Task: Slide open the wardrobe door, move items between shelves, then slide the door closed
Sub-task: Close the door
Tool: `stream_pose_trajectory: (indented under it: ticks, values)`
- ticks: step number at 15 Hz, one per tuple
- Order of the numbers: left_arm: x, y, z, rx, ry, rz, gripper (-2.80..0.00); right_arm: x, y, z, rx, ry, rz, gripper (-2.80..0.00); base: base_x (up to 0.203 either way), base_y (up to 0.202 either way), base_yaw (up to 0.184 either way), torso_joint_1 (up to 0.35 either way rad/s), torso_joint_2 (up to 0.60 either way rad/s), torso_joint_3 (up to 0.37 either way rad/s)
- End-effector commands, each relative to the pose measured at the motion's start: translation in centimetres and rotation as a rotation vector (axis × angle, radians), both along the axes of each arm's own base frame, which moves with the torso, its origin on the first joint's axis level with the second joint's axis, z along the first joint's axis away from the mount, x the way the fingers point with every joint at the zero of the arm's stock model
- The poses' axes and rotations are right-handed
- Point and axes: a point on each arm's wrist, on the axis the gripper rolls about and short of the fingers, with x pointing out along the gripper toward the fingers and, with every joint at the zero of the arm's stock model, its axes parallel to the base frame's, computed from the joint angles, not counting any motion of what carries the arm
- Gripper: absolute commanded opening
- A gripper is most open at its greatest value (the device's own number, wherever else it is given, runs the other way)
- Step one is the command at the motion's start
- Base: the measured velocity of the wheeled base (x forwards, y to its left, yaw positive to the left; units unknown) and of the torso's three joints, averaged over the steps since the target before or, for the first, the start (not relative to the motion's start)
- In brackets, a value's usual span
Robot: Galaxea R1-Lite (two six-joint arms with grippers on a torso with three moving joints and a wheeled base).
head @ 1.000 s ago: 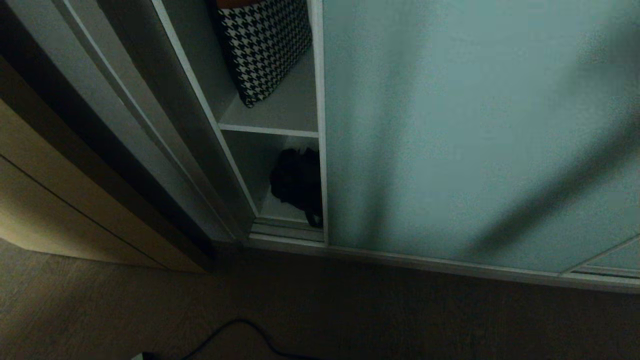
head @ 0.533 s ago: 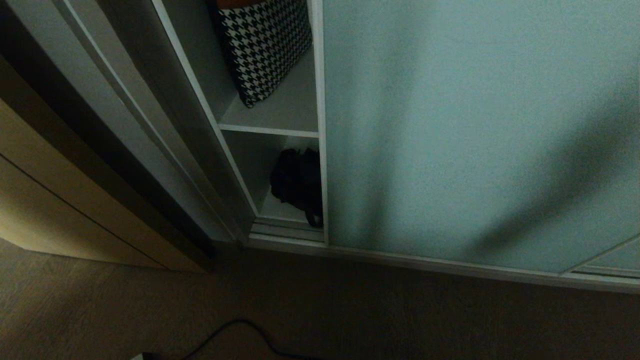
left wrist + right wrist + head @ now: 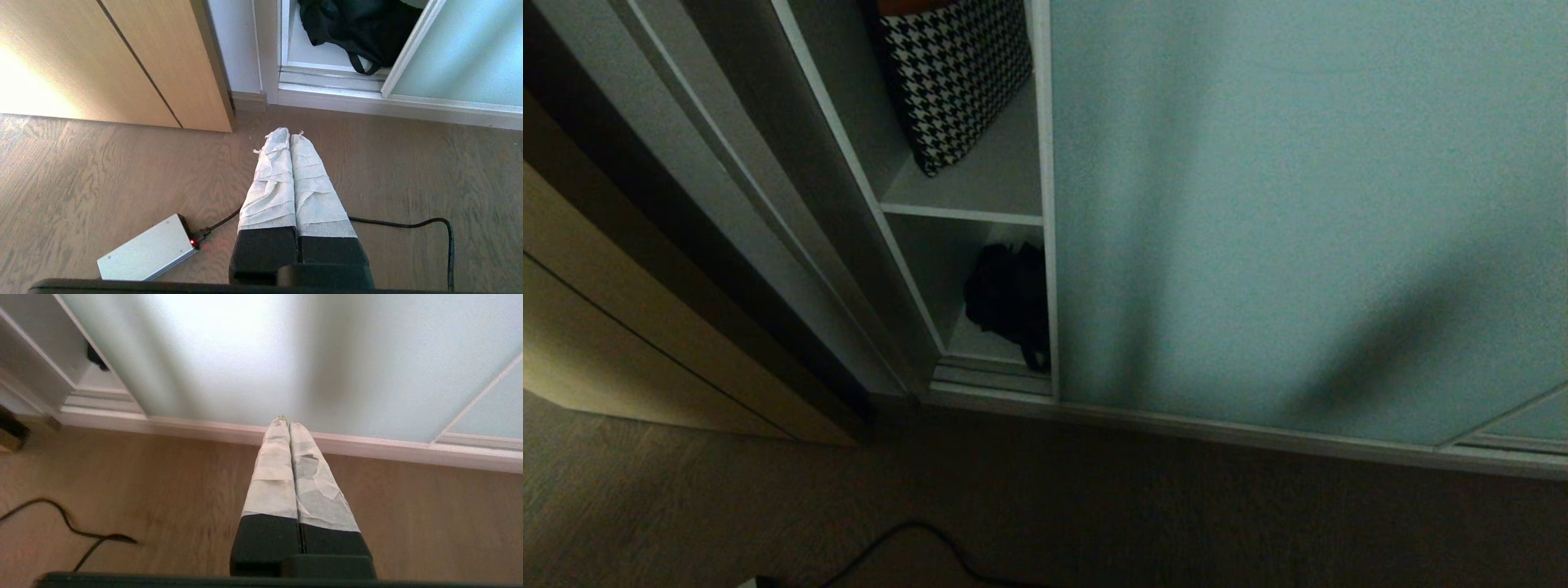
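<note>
Both end effectors are outside my head view, so I read them from the wrist cameras. On my left end effector (image 3: pixel 290 136) the two taped fingers (image 3: pixel 271 179) press together with nothing between them, and it hangs above the wooden floor (image 3: pixel 102 171), just before the wardrobe's bottom track. My right end effector (image 3: pixel 285 422) is also pressed together and empty; its tips point at the low edge of the sliding wardrobe door (image 3: pixel 253 355), but I cannot tell if they touch it.

From the head view, the sliding wardrobe door (image 3: pixel 1298 212) covers most of the wardrobe and leaves only a narrow gap at its left side. Through this gap I see two shelves. On the upper shelf (image 3: pixel 980 184) leans a black-and-white houndstooth bag (image 3: pixel 952 77). On the lower shelf (image 3: pixel 976 343) lies the soft black bag (image 3: pixel 1006 298), partly hidden behind the door frame, with its strap loop hanging near the front edge. In the left wrist view the same black bag (image 3: pixel 355 28) shows, and a silver box (image 3: pixel 145 255) with a black cable (image 3: pixel 408 224) lies on the floor beside the beige cabinet (image 3: pixel 122 61).
</note>
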Motion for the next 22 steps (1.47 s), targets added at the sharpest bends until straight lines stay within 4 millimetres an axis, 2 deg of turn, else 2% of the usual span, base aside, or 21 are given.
stream_pose_trajectory:
  ticks: [1, 4, 8, 10, 15, 17, 19, 21, 22]
  values:
    - [0.0, 0.0, 0.0, 0.0, 0.001, 0.0, -2.8, 0.1, 0.0, -1.2, 0.0, 0.07, 0.009, -2.8, 0.0, 0.0, 0.0, 0.0, 0.0, 0.0]
    - [0.0, 0.0, 0.0, 0.0, 0.001, 0.0, -2.8, 0.1, 0.0, -1.3, -0.004, 0.078, 0.017, -2.8, 0.0, 0.0, 0.0, 0.0, 0.0, 0.0]
    - [0.0, 0.0, 0.0, 0.0, 0.001, 0.0, -2.8, 0.1, 0.0, -1.3, 0.134, 0.07, 0.027, -2.8, 0.0, 0.0, 0.0, 0.0, 0.0, 0.0]
    - [0.0, 0.0, 0.0, 0.0, 0.001, 0.0, -2.8, 0.1, 0.0, -1.3, 0.346, 0.069, 0.042, -2.8, 0.0, 0.0, 0.0, 0.0, 0.0, 0.0]
    - [0.0, 0.0, 0.0, 0.005, 0.002, -0.001, -2.8, 0.1, 0.0, -0.4, 1.161, -0.051, 0.13, -2.8, 0.0, 0.0, 0.0, 0.0, 0.0, 0.0]
    - [0.0, 0.0, 0.0, -0.006, -0.001, -0.001, -2.8, -0.1, -0.3, 0.1, 1.488, -0.205, 0.101, -2.8, 0.0, 0.0, 0.0, 0.0, 0.0, 0.0]
    - [0.0, 0.0, 0.1, -0.014, -0.002, 0.0, -2.8, -0.3, -0.9, 0.5, 1.776, -0.522, -0.025, -2.8, 0.0, 0.0, 0.0, 0.0, 0.0, 0.0]
    - [0.0, 0.0, 0.0, -0.012, 0.0, 0.0, -2.8, -0.6, -1.3, 0.7, 1.892, -0.75, -0.091, -2.8, 0.0, 0.0, 0.0, 0.0, 0.0, 0.0]
    - [0.0, 0.0, 0.0, -0.014, 0.0, 0.0, -2.8, -0.6, -1.3, 0.7, 1.896, -0.755, -0.089, -2.8, 0.0, 0.0, 0.0, 0.0, 0.0, 0.0]
